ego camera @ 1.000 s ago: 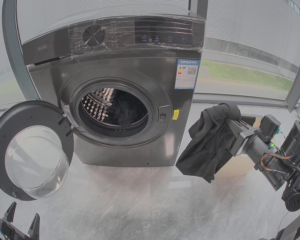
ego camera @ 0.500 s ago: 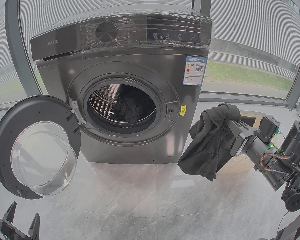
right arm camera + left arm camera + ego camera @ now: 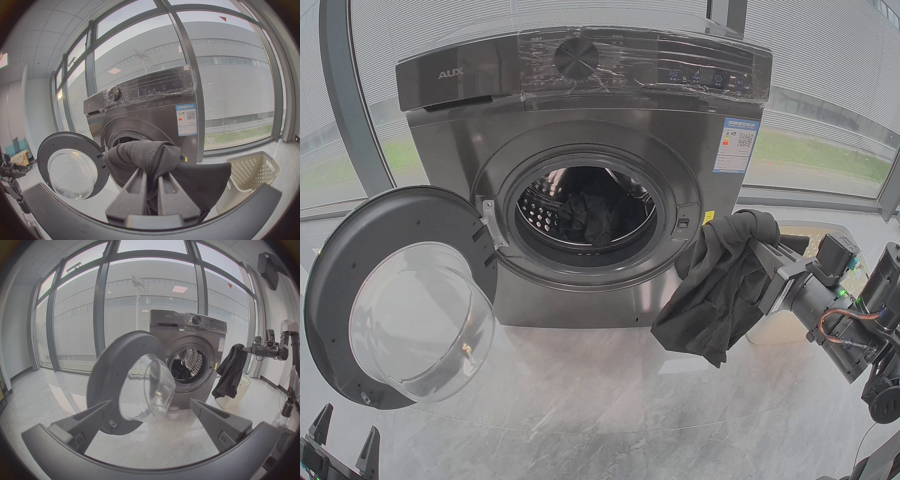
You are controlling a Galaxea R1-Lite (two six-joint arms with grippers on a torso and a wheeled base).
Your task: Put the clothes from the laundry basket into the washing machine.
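At the right of the head view, I am clenching my right gripper (image 3: 761, 247) on a dark garment (image 3: 715, 294) that is hanging between the laundry basket (image 3: 831, 230) and the washing machine (image 3: 581, 119). More dark clothes (image 3: 594, 215) are lying in its open drum at centre. My left gripper (image 3: 350, 420) is sitting at lower left, jaws released.

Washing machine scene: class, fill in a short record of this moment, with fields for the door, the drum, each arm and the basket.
Door: the washing machine has its door open, swung out to the robot's left.
Drum: dark clothes lie inside.
Right arm: right gripper shut on a dark garment, which hangs clear of the floor by the machine's right front.
Left arm: left gripper open and empty, held low.
Basket: pale laundry basket on the floor, right of the machine.
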